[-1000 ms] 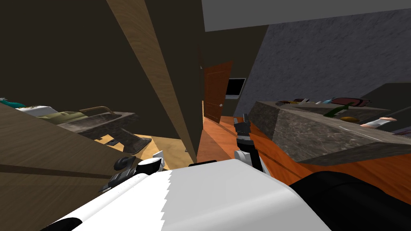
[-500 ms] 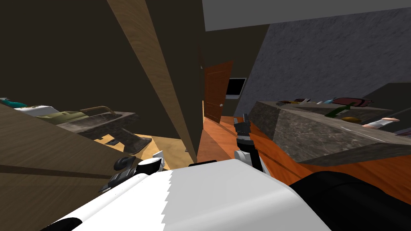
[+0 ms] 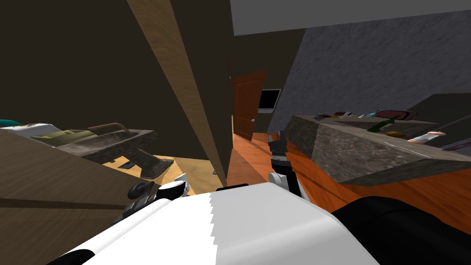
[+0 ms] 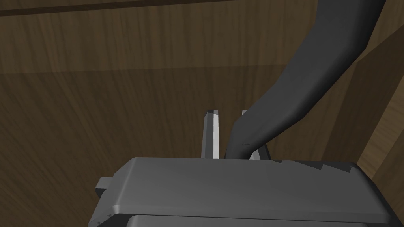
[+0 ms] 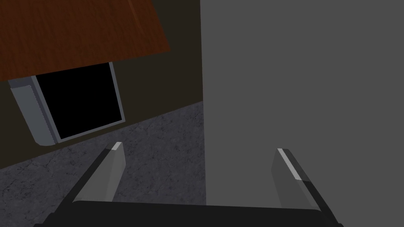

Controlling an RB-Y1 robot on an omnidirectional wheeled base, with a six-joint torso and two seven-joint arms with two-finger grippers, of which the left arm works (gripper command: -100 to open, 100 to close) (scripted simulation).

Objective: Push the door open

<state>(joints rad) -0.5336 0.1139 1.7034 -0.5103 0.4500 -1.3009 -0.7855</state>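
**We are gripping the lever handle (image 4: 300,86)**

Our left gripper (image 4: 228,113) is pinching the end of that dark handle, its fingers standing close together. The brown wood-grain door (image 3: 46,184) is standing close on our left. Our right gripper (image 3: 280,136) is hanging ahead above the orange floor (image 3: 248,161), fingers spread wide, holding nothing.

Brown door (image 3: 46,193) left, dark handle (image 3: 140,187) at left end effector (image 3: 131,207); right end effector (image 3: 280,135) raised.
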